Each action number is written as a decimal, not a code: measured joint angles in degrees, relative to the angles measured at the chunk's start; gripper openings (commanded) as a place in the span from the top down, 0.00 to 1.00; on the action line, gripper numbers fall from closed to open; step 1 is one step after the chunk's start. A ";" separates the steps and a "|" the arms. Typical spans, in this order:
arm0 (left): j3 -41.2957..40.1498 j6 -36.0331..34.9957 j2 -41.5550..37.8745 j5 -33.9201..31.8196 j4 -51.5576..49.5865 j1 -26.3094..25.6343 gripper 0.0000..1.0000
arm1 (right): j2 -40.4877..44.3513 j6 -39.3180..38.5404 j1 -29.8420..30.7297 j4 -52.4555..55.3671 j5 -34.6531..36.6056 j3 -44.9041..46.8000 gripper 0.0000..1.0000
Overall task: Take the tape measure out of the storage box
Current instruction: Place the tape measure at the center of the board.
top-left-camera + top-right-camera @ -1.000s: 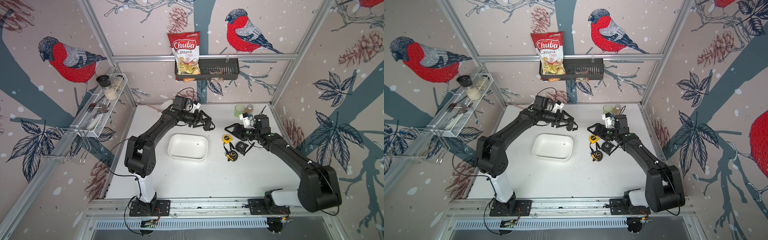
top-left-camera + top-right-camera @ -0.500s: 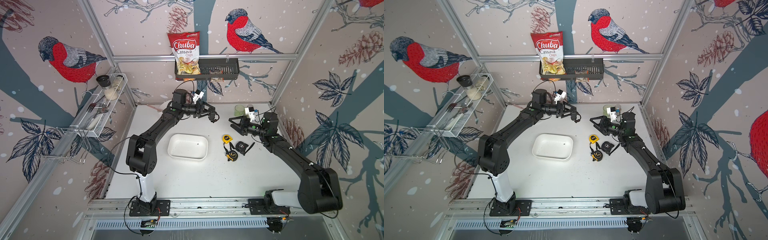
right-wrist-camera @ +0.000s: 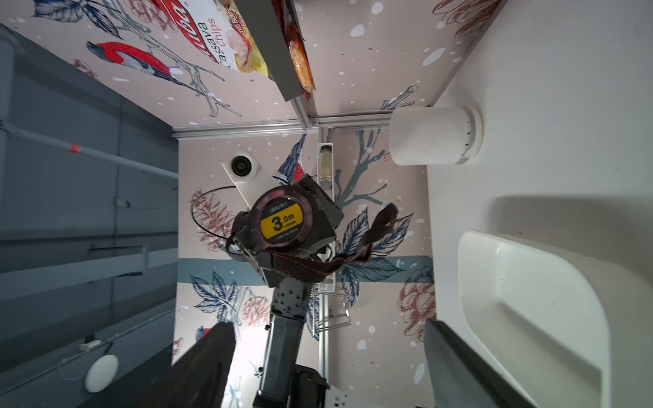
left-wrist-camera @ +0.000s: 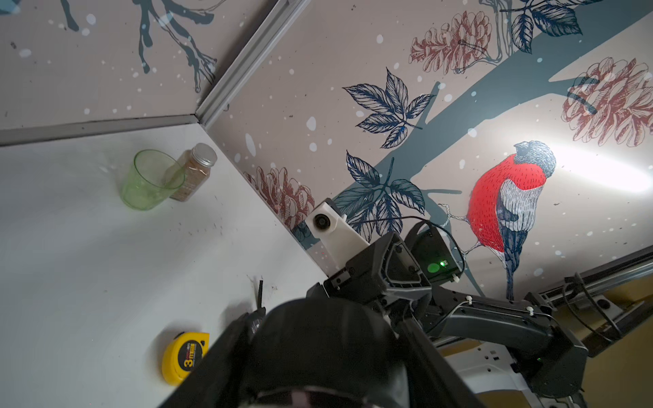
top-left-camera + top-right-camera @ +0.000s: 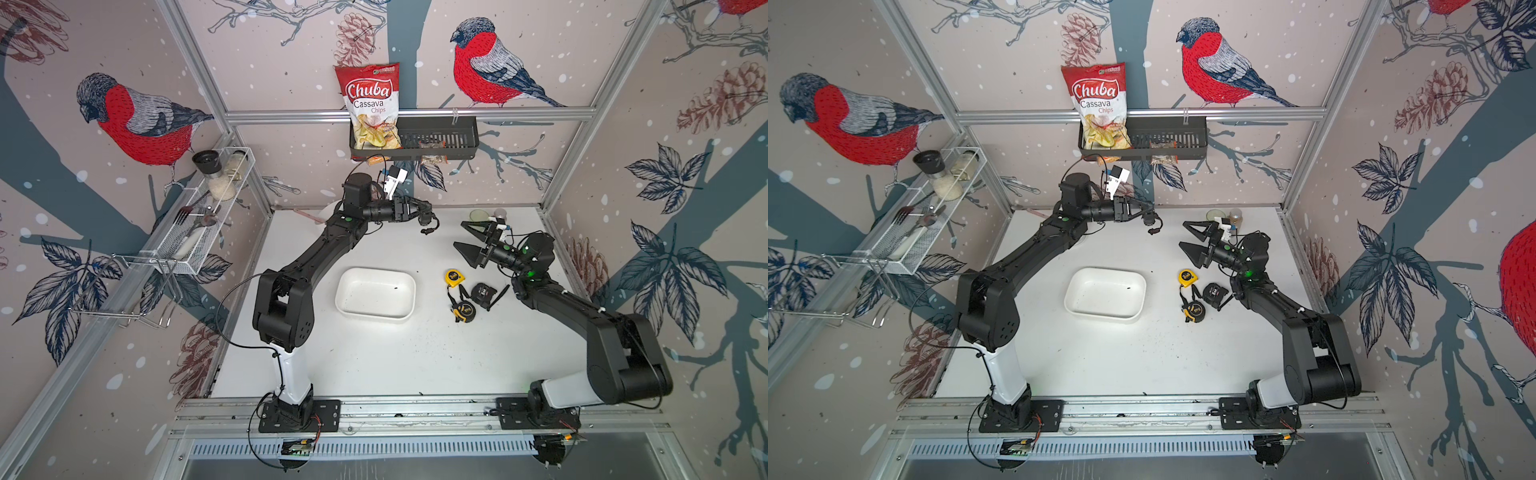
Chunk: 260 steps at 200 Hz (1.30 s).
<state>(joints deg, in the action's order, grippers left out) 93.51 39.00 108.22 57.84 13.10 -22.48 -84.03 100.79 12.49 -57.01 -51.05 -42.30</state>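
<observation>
— White storage box [image 5: 375,294], middle of table [image 5: 374,365]. Tape measure [image 3: 282,223]?
— Out of it, aloft beyond its far edge, clamped in left gripper [image 5: 420,210], strap dangling. Rightward: three loose tapes [image 5: 484,291] lying, then right gripper [image 5: 459,235] spread wide.

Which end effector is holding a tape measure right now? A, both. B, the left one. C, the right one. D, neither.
B: the right wrist view shows the left end effector clamped on a dark tape measure; the right end effector stands open and empty.
</observation>
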 measured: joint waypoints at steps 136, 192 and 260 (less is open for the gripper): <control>-11.06 3.69 -4.70 -8.48 30.67 -1.55 1.00 | -12.44 17.79 10.47 -28.11 13.66 -6.34 0.10; -12.50 4.61 -4.52 -8.90 36.92 -2.97 1.00 | -19.47 17.90 13.25 -33.83 16.50 -11.91 0.11; -13.05 4.63 -4.07 -8.87 38.49 -3.26 1.00 | -21.29 17.90 13.97 -34.40 17.97 -13.73 0.14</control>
<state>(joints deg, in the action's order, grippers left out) 80.47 43.64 104.16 48.97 51.59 -25.74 -105.32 118.69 26.46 -91.42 -33.08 -56.03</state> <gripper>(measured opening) 0.656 0.876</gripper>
